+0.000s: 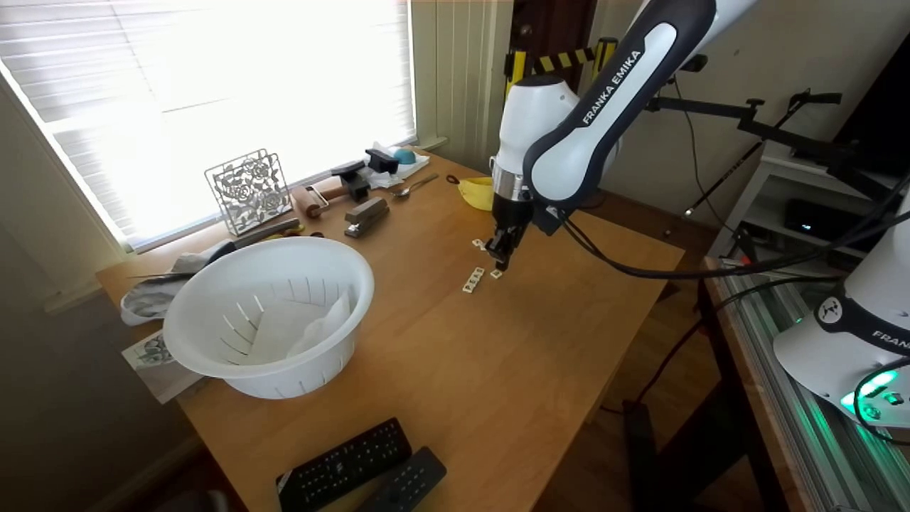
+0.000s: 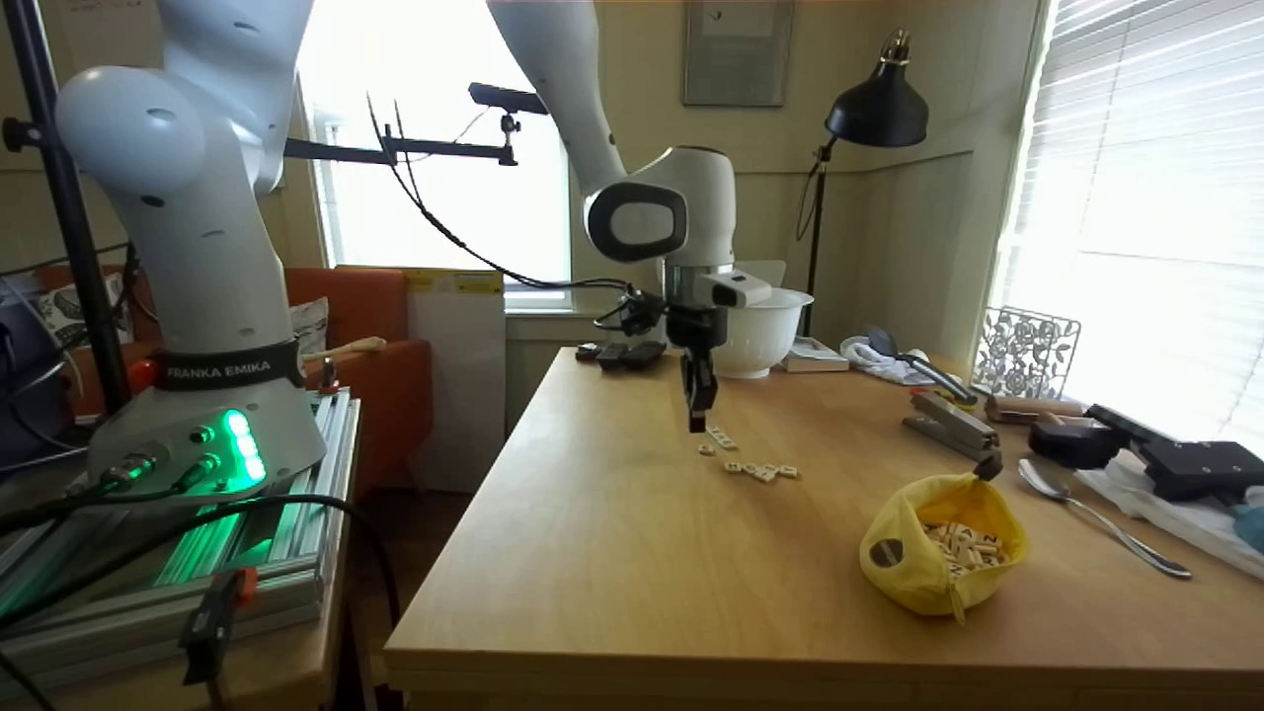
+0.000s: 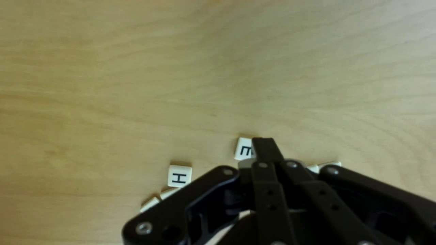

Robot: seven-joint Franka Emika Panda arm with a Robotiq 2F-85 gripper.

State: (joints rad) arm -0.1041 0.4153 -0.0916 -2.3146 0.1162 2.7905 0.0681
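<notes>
Wrist view: we find the gripper [image 3: 267,146] with its fingers pressed together and nothing visibly pinched between them. The E tile [image 3: 243,149] lies face up on the table [image 3: 119,85] just beside the fingertips, which partly cover it; whether they touch it we cannot tell. We judge this tile light, stiff, smooth enough to slip and hardly fragile; its low profile makes two opposite side edges the sound place to take hold. An H tile [image 3: 179,176] lies near, two partly hidden tiles [image 3: 150,205] sit close to it, and a tile edge [image 3: 313,168] shows past the fingers. In an exterior view, we note what we take to be the E tile [image 1: 496,274] just below the fingertips, near a short row of tiles [image 1: 473,280]. Well apart stands a white slotted bowl [image 1: 284,384], upright; inside it we see white sheets [image 1: 284,331], paper or cloth, we cannot say which. In an exterior view, we record the fingers pointing down above the table, a loose cluster of tiles [image 2: 766,474] near them, and a yellow pouch [image 2: 918,588] well apart. Its mouth stands open and letter tiles [image 2: 973,548] lie in it in a jumble, several showing their letters. We judge the pouch wall soft and liable to give, the bowl wall stiffer; the bowl's contents are hidden from this viewpoint.
</notes>
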